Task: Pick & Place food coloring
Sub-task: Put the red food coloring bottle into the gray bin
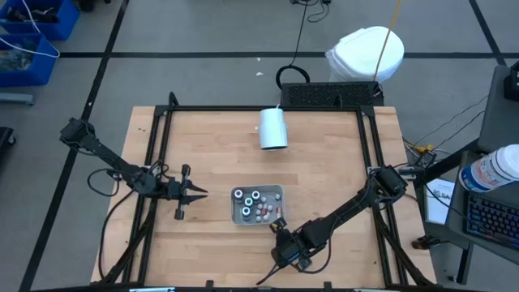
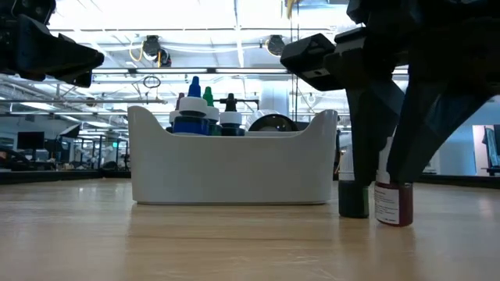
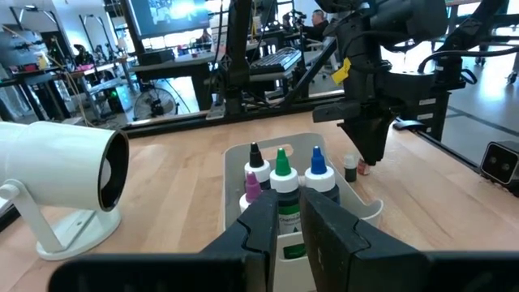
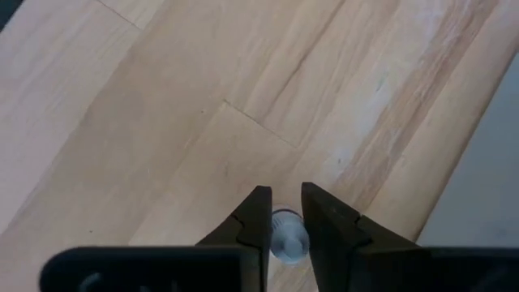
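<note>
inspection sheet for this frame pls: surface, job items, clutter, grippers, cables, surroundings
Surface: wooden table, bare over most of its top.
Job's things: food coloring bottles stand in a white tray; a red bottle and a dark bottle stand on the wood beside the tray.
Clutter: white cylinder on a stand at the far side.
Grippers: left gripper slightly open and empty, pointing at the tray; right gripper straddles a white bottle cap, grip cannot be confirmed.
Cables: black cable on the floor behind the table.
Surroundings: white bag, blue bins, lab benches beyond.
</note>
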